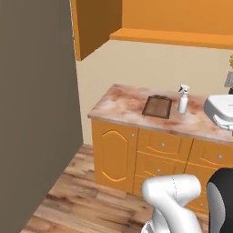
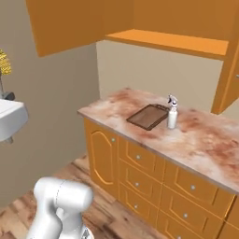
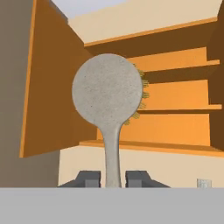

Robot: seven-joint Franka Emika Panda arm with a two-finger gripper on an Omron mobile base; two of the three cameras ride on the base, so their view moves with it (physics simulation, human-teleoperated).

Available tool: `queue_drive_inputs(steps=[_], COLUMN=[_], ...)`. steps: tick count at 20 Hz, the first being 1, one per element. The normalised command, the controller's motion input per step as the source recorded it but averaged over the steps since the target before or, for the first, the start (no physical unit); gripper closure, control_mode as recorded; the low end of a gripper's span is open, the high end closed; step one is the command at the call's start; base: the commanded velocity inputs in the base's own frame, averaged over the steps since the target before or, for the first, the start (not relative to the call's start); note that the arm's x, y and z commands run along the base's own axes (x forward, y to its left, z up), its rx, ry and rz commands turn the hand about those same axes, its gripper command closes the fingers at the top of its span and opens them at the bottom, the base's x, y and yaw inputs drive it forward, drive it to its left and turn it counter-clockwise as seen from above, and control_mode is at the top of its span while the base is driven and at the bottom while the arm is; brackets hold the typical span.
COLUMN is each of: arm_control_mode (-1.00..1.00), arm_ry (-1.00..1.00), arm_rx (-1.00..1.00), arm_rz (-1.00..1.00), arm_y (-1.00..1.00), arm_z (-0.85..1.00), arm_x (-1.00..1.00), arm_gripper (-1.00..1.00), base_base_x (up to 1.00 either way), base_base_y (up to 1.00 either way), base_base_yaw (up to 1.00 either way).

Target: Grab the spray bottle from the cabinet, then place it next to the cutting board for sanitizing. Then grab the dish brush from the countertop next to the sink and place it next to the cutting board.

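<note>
Brush: I see the dish brush (image 3: 108, 94) centre frame, round speckled grey head up, bristles behind.
Jaws: my gripper (image 3: 113, 179) pinches its handle, low centre.
Bottle: spray bottle (image 1: 183, 99) stands on countertop (image 1: 123, 102), beside cutting board (image 1: 157, 106).

Base views flanking countertop (image 1: 123, 107)

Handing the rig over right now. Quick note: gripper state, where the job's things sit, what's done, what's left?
Gripper: shut on the dish brush, handle between the fingertips, head up, facing the open cabinet.
Spray bottle: upright on the countertop, right beside the cutting board.
Done: bottle placed; brush picked up.
Left: carry the brush to the cutting board, set it down beside it, release.
</note>
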Motion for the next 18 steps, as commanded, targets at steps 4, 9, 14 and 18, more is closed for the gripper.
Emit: queue_drive_inputs(steps=[4,9,14,18], arm_control_mode=[1.00,1.00,1.00,1.00], arm_ry=[0.00,0.00,0.00,0.00], arm_rx=[0.00,0.00,0.00,0.00], arm_rz=[0.00,0.00,0.00,0.00], arm_y=[0.00,0.00,0.00,0.00], arm_z=[0.00,0.00,0.00,0.00], arm_x=[0.00,0.00,0.00,0.00], arm_gripper=[1.00,1.00,1.00,1.00], base_base_x=[0.87,0.79,0.62,0.65], base_base_y=[-0.07,0.18,0.47,0.12], base_base_yaw=[-0.31,-0.35,-0.30,-0.22])
